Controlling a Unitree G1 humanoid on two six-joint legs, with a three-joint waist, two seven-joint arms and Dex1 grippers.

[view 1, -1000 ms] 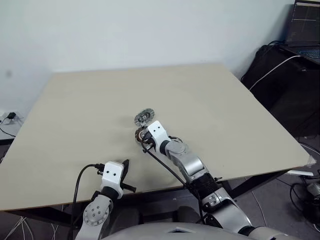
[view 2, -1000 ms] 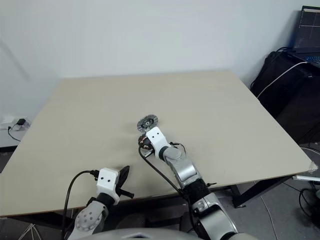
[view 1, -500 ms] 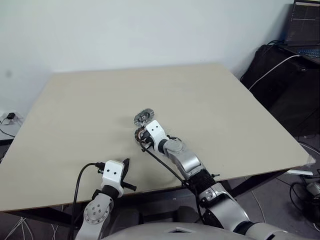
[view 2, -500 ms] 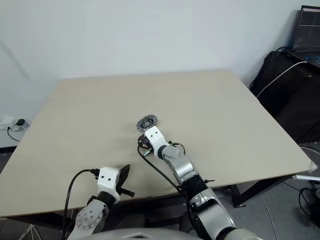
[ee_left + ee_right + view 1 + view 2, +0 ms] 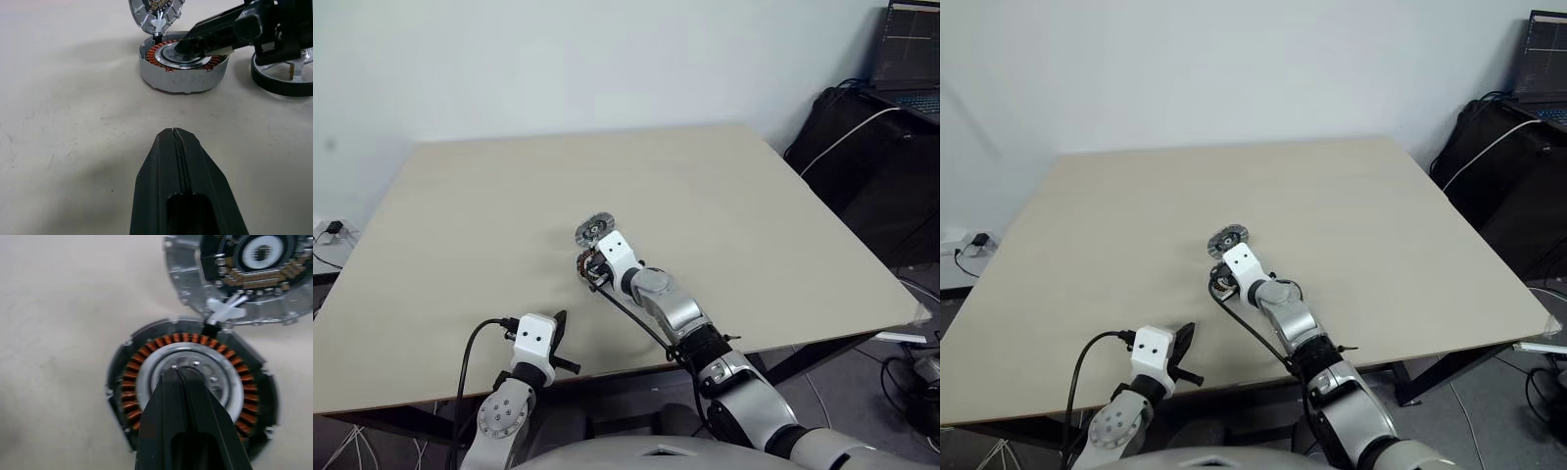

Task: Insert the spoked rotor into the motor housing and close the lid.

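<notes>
The motor housing (image 5: 190, 396), a grey round body with a ring of copper windings, stands mid-table (image 5: 586, 265). A silver disc, the housing's own hub, lies inside the winding ring, its middle covered by my fingers. My right gripper (image 5: 178, 372) is shut, its tips resting on that disc (image 5: 188, 46). The lid (image 5: 244, 274) is hinged at the housing's far edge and stands open, tilted back (image 5: 594, 229). My left gripper (image 5: 174, 134) is shut and holds nothing. It sits near the table's front edge (image 5: 558, 323), well short of the housing.
The beige table (image 5: 754, 215) has its front edge close to my left hand. The black-rimmed spoked rotor (image 5: 281, 83) lies beside the housing on the right arm's side. A black bag and a laptop (image 5: 906, 49) stand off the table at the back right.
My right arm has stretched out a little, its wrist now closer to the housing, with the fingertips staying on the housing's centre. The left arm and the lid have not moved.
</notes>
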